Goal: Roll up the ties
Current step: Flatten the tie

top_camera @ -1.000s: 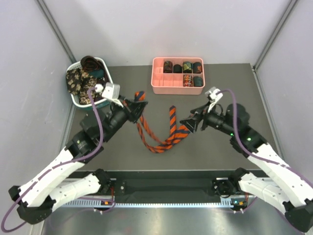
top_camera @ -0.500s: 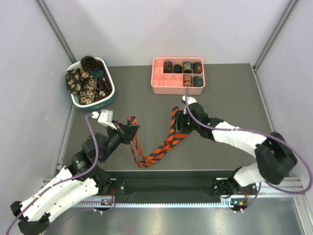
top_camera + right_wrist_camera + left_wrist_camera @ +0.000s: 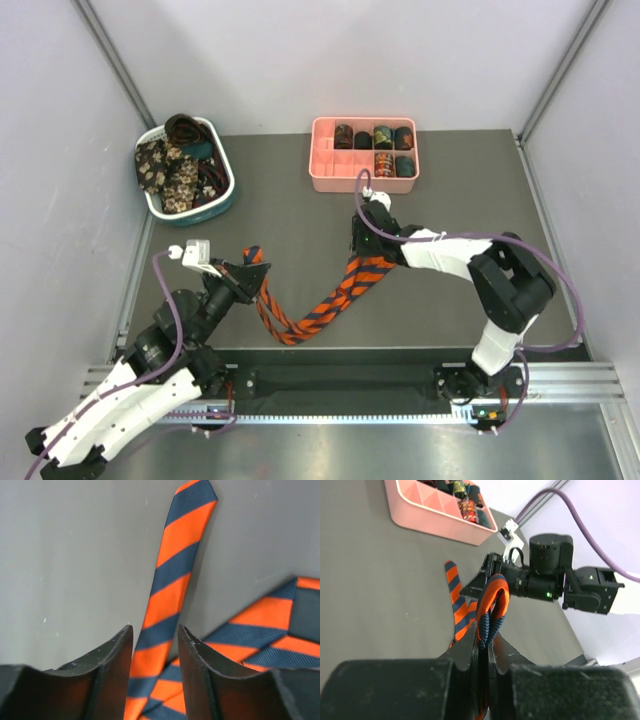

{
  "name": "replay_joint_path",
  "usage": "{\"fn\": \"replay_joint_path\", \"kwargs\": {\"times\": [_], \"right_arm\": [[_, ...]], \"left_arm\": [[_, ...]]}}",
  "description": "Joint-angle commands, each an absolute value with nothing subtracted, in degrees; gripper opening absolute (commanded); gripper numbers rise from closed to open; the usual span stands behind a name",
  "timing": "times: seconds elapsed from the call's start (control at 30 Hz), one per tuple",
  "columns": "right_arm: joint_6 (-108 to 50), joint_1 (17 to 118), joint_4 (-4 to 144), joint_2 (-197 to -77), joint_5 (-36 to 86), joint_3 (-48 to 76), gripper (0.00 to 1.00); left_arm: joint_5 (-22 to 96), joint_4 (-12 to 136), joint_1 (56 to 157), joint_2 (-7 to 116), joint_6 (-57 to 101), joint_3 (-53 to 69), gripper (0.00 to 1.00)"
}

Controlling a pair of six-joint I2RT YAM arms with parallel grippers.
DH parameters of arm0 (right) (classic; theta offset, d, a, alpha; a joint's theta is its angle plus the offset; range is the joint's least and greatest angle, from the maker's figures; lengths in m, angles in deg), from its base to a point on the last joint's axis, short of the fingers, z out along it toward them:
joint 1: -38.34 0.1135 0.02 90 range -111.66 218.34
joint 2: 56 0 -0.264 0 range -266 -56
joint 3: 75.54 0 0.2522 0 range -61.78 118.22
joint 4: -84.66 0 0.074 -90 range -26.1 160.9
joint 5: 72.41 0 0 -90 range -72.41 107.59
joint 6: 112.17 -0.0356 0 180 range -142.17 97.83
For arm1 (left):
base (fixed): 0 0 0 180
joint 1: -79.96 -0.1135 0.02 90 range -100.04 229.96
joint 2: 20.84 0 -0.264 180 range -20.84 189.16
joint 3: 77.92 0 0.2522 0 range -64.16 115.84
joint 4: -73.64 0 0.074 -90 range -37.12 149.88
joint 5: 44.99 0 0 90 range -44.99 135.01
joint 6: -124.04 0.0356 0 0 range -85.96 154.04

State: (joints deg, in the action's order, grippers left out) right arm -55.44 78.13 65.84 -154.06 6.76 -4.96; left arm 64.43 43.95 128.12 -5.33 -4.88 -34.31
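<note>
An orange-and-dark striped tie [image 3: 330, 300] lies in a V on the dark table. My left gripper [image 3: 250, 268] is shut on its folded loop [image 3: 492, 600] at the left, held off the table. My right gripper [image 3: 358, 238] is low over the tie's narrow end. In the right wrist view its fingertips [image 3: 125, 632] straddle that narrow strip [image 3: 170, 575] with a gap still showing, so it stands open. Several rolled ties [image 3: 383, 135] sit in the pink tray. Loose floral and dark ties [image 3: 165, 165] fill the basket.
The pink compartment tray [image 3: 330, 183] stands at the back centre, just beyond my right gripper. The white-and-teal basket [image 3: 228, 190] is at the back left. The tie's wide blade [image 3: 270, 625] lies right of my right fingers. My right arm [image 3: 545, 577] shows in the left wrist view.
My left arm drew back toward the near left, carrying the tie's fold. My right arm swung in over the narrow end, and its jaws came closer together.
</note>
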Motion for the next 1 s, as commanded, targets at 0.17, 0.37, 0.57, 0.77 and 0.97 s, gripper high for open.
{"fn": "replay_joint_path", "kwargs": {"times": [0.17,0.37,0.57,0.77,0.97], "right_arm": [[-60.7,75.3,68.7,-159.8,4.7,-0.8,0.31],[-61.9,74.1,70.5,-159.4,6.3,-4.6,0.13],[-61.5,74.0,72.6,-157.9,7.3,-6.1,0.47],[-62.2,74.5,72.6,-160.2,9.2,-5.1,0.35],[-61.3,76.4,65.6,-161.8,2.8,-1.6,0.13]], "left_arm": [[66.6,41.4,128.2,-7.5,-5.4,-35.2,0.0],[67.3,39.5,128.2,-8.7,-5.3,-34.7,0.0],[67.2,39.0,128.3,-9.2,-5.3,-34.3,0.0],[66.7,39.2,128.2,-9.2,-5.0,-34.5,0.0],[66.6,39.7,128.3,-9.1,-5.0,-34.5,0.0]]}}
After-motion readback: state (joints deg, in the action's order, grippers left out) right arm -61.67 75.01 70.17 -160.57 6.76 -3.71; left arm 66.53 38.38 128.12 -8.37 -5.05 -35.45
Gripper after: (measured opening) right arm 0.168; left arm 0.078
